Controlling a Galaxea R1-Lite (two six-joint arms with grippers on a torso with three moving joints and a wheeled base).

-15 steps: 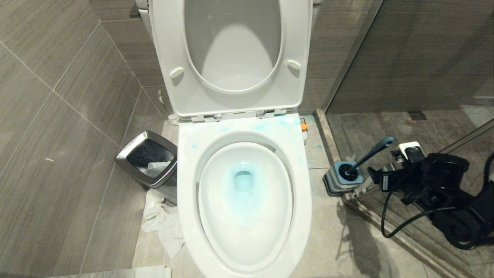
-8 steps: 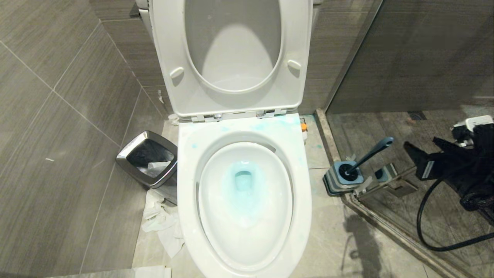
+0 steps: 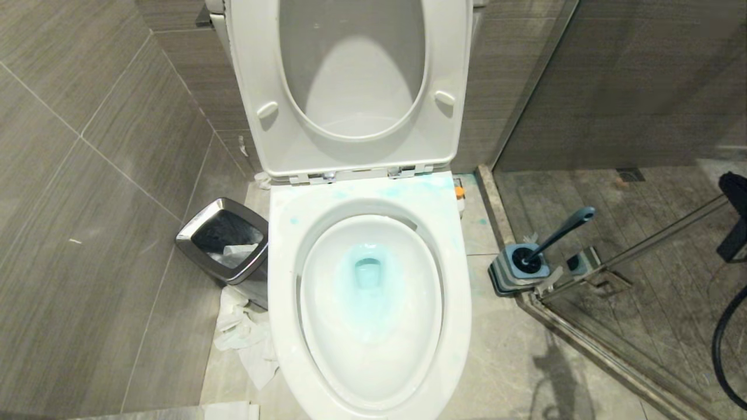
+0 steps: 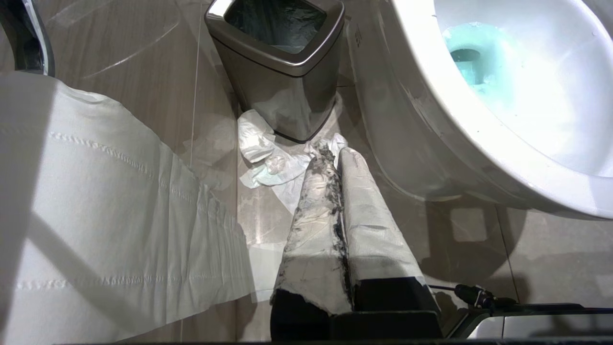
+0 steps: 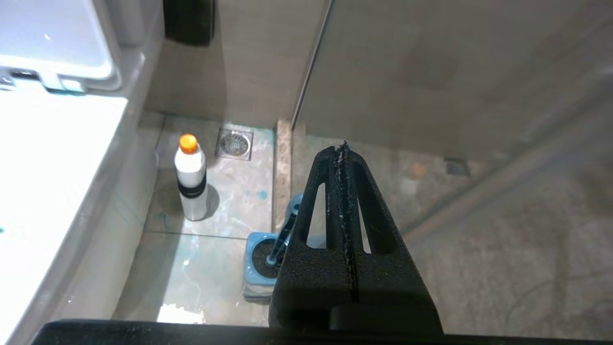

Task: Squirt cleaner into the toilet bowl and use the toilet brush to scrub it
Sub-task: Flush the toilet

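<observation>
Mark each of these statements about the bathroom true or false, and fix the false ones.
1. The toilet brush stands in its holder on the floor. True.
2. The toilet seat is down over the toilet bowl. False: the seat and the lid are raised against the wall.
3. The water in the bowl is tinted blue by cleaner. True.
4. The right gripper is clamped on the brush handle. False: it is shut on nothing, apart from the brush.
5. The waste bin stands on the same side of the toilet as the brush. False: it is on the opposite side.
</observation>
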